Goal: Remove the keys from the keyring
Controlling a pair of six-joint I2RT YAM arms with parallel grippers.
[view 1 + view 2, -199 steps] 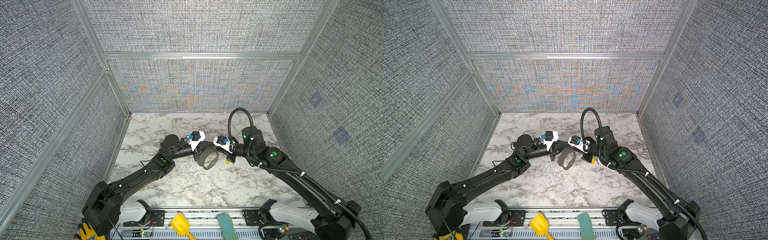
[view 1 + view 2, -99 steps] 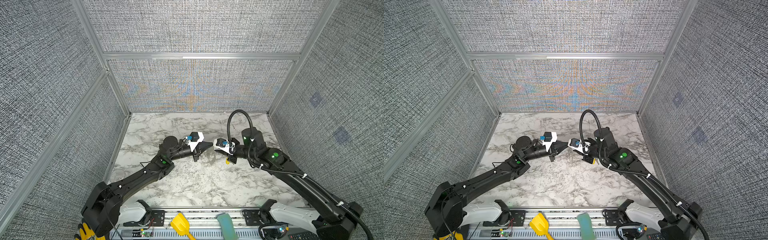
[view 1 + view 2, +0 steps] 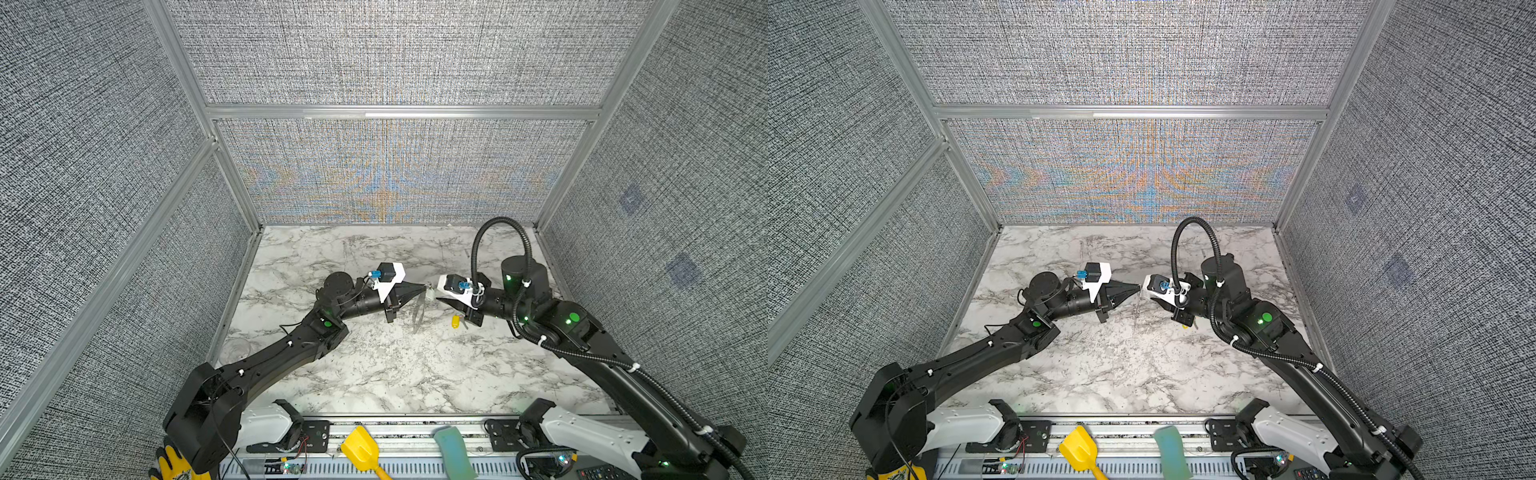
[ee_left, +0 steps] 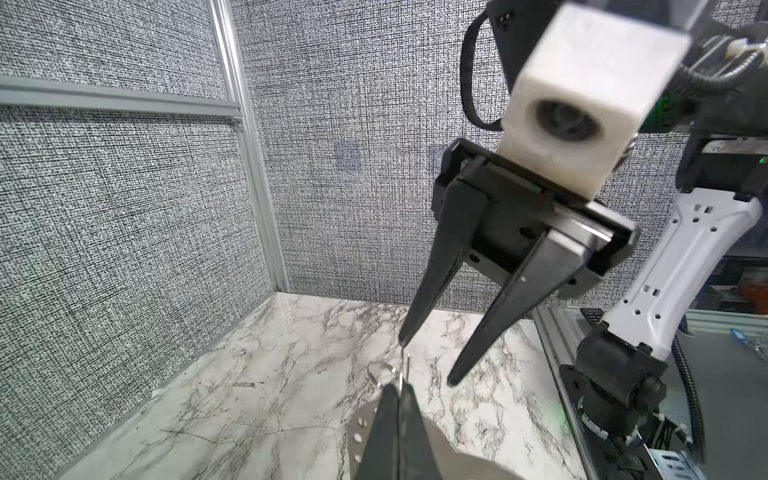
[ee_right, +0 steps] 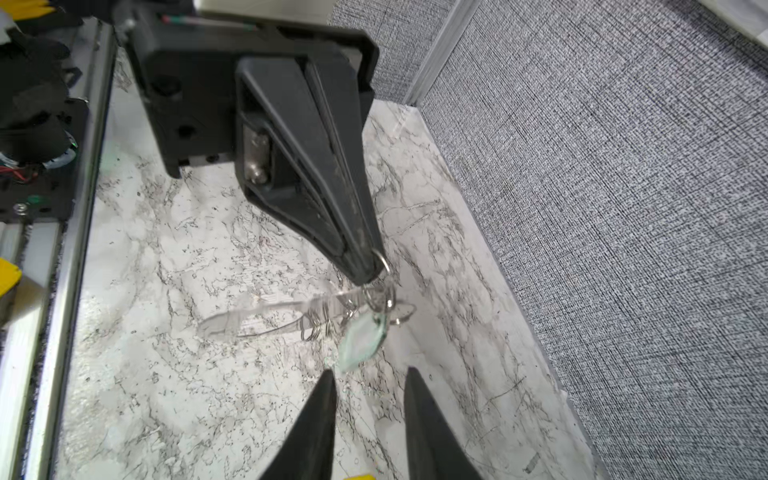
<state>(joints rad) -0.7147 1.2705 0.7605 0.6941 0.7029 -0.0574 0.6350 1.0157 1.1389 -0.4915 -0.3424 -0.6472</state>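
My left gripper (image 3: 424, 286) is shut, pinching a small wire ring of the keyring (image 5: 270, 311) at its tips above the marble table. The grey plate hangs from it edge-on in both top views (image 3: 417, 311) (image 3: 1136, 309); its row of holes shows in the left wrist view (image 4: 357, 432). A key with a pale teal tag (image 5: 361, 340) dangles from the rings. My right gripper (image 5: 369, 374) is open just short of that tag, holding nothing (image 4: 426, 360). A key with a yellow tag (image 3: 456, 321) lies on the table under the right gripper.
A big yellow scoop (image 3: 361, 451) and a teal block (image 3: 453, 453) rest on the front rail. Grey fabric walls with aluminium posts close in the table (image 3: 374, 374) on three sides. The right arm's cable loop (image 3: 498, 232) arches above it.
The right gripper has opened and let go of the keyring, drawing back a little. The plate, earlier held flat between both grippers, now hangs edge-on from the left gripper.
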